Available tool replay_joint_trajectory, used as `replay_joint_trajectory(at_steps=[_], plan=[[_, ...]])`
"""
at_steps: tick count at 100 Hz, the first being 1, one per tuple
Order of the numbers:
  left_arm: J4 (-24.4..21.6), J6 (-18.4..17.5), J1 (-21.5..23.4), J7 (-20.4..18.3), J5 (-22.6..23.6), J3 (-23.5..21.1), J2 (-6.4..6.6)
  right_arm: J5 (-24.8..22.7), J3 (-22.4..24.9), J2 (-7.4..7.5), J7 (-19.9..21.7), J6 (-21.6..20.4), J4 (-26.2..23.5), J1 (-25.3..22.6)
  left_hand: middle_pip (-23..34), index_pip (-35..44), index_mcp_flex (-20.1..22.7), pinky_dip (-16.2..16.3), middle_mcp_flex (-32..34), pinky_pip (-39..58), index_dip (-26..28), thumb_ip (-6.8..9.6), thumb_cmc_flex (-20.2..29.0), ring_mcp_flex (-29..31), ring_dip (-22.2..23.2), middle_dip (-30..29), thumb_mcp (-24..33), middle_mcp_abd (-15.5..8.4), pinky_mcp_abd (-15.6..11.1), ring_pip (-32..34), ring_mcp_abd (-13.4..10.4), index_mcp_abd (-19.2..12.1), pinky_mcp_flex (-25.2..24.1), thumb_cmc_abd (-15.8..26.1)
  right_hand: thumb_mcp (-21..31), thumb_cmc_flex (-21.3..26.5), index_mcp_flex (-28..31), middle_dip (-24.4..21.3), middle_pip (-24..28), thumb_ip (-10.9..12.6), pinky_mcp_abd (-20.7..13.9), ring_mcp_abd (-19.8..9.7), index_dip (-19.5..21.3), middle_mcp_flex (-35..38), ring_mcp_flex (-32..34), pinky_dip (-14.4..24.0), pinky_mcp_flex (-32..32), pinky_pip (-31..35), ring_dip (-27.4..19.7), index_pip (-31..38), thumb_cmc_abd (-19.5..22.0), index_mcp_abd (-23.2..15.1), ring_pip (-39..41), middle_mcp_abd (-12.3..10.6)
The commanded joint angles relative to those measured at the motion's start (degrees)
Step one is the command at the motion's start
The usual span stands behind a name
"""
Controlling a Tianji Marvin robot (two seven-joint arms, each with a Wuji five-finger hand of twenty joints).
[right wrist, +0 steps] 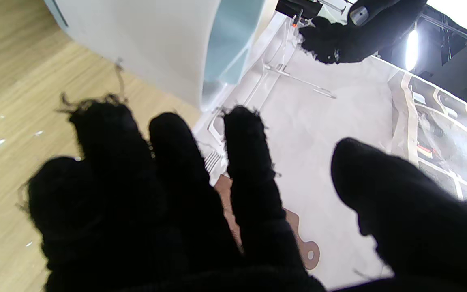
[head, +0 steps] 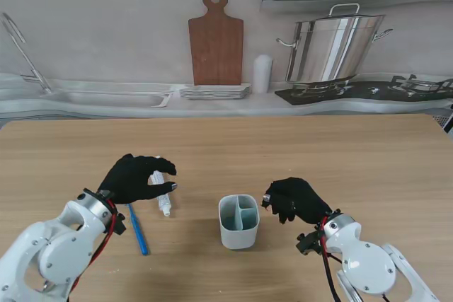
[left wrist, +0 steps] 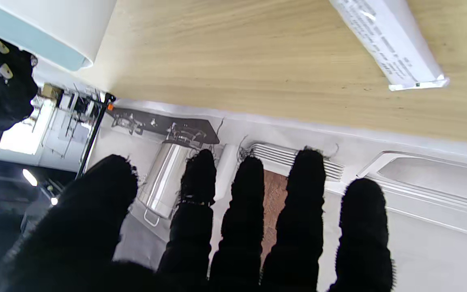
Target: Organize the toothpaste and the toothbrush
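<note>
A white toothpaste tube (head: 163, 194) lies on the wooden table, partly under the fingers of my left hand (head: 136, 177), which hovers over it with fingers spread and holds nothing. The left wrist view shows the tube's crimped end (left wrist: 395, 44) lying free on the wood. A blue toothbrush (head: 137, 229) lies on the table nearer to me, beside my left wrist. A pale three-compartment holder cup (head: 238, 221) stands at the middle, seen close in the right wrist view (right wrist: 156, 44). My right hand (head: 295, 199) hangs mostly closed just right of the cup, not touching it.
Behind the table's far edge runs a printed kitchen backdrop with a cutting board (head: 216, 39), a steel pot (head: 333, 47) and a sink (head: 106, 97).
</note>
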Motion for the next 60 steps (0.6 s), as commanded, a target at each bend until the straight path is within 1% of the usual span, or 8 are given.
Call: replay_joint_trajectory(at_steps=[1,5,13,26,35,41,47,60], plan=[[-0.95,-0.89,-1.18,-1.80,0.78,-1.11,0.88,-0.21,0.02,-0.26,0.70,0.21,-0.20,-0.62,-1.34,-0.52,-3.49,-0.93,-4.20,-1.87,1.55,-0.57,-0.92,-3.06,-1.55,-2.57,1.67,-1.18,-1.27,-2.36,-1.50,-1.42,-2.06,-1.22,0.32,0.35,-0.69,-0.49,0.05,-0.97,6.47,3.82,0.20,0.17,0.71,1.03,-1.39,-0.43,-0.15,0.88,-1.06,-1.13,0.07,2.84],[-0.54,-2.27,-1.79,-2.90,1.07,-1.67,1.13,-0.20,0.02,-0.26,0.70,0.18,-0.18,-0.62,-1.75,-0.60,-5.45,-1.39,-6.99,-3.37,2.14,-0.56,-1.17,-5.46,-2.29,-2.94,2.53,-1.93,-1.61,-3.56,-1.98,-2.15,-3.75,-1.80,0.32,0.35,-0.69,-0.48,0.05,-0.97,6.47,3.89,0.20,0.12,0.70,1.09,-1.39,-0.44,-0.14,0.89,-1.04,-1.13,0.05,2.79],[0.70,-5.00,-3.07,-5.27,1.12,-2.60,1.66,-0.16,0.00,-0.28,0.62,0.09,-0.15,-0.61,-1.84,-1.32,-9.07,-2.08,-11.71,-6.17,2.54,-0.41,-1.60,-9.89,-3.53,-3.35,4.65,-2.91,-2.40,-5.28,-2.65,-2.50,-6.63,-3.18,0.33,0.37,-0.71,-0.44,0.09,-0.98,6.46,3.88,0.19,0.11,0.72,1.18,-1.49,-0.45,-0.10,0.89,-1.10,-1.13,0.07,2.89],[3.91,-9.91,-5.21,-6.86,1.77,-3.52,2.29,-0.12,-0.02,-0.28,0.62,-0.03,-0.06,-0.56,-1.62,-1.64,-14.41,-2.70,-17.72,-9.63,2.98,-0.59,-2.60,-15.57,-5.31,-3.95,9.52,-4.59,-3.93,-6.66,-3.42,-3.46,-9.77,-6.09,0.33,0.36,-0.81,-0.38,0.15,-1.01,6.45,3.94,0.20,0.08,0.68,1.35,-1.53,-0.44,-0.06,0.92,-1.16,-1.23,0.01,2.78],[6.05,-12.38,-6.34,-8.31,1.23,-3.85,2.70,-0.09,-0.02,-0.29,0.61,0.11,-0.09,-0.57,-1.07,-1.75,-17.84,-3.11,-20.98,-11.54,2.89,-1.40,-3.40,-18.63,-6.47,-4.27,13.72,-5.58,-5.22,-6.91,-4.10,-3.49,-11.54,-8.52,0.37,0.36,-0.80,-0.37,0.14,-1.03,6.45,3.83,0.19,0.00,0.71,1.46,-1.53,-0.48,-0.03,0.94,-1.17,-1.22,0.00,2.81],[7.34,-13.69,-6.95,-9.49,0.69,-3.95,2.99,-0.10,-0.03,-0.29,0.61,0.23,-0.11,-0.55,-0.98,-2.08,-19.89,-3.47,-22.64,-12.60,2.67,-1.68,-3.40,-20.54,-7.01,-4.40,16.03,-6.10,-5.93,-7.21,-4.38,-3.64,-12.68,-10.13,0.40,0.36,-0.89,-0.35,0.15,-1.03,6.45,3.92,0.19,-0.01,0.67,1.52,-1.52,-0.50,-0.02,0.91,-1.20,-1.21,-0.04,2.88],[8.57,-15.04,-7.46,-10.40,0.54,-4.04,3.27,-0.02,-0.04,-0.29,0.67,0.35,-0.16,-0.55,-0.60,-1.86,-21.86,-4.00,-24.38,-13.76,2.68,-2.37,-3.67,-22.51,-7.75,-4.41,18.84,-6.88,-6.86,-7.34,-5.02,-4.38,-13.72,-11.73,0.40,0.44,-0.97,-0.34,0.15,-1.04,6.44,3.93,0.19,-0.03,0.68,1.56,-1.54,-0.52,-0.02,0.90,-1.23,-1.22,-0.06,2.82],[11.10,-17.37,-8.42,-11.93,0.40,-3.75,3.78,0.07,-0.13,-0.28,0.75,0.44,-0.21,-0.53,-0.03,-1.48,-25.50,-4.79,-28.01,-15.27,2.95,-3.28,-3.56,-26.19,-8.49,-4.11,22.79,-8.14,-8.15,-7.19,-5.83,-5.70,-15.72,-14.64,0.38,0.42,-0.97,-0.31,0.19,-1.06,6.44,3.88,0.19,-0.05,0.70,1.67,-1.71,-0.53,0.00,0.92,-1.14,-1.21,-0.07,2.83]])
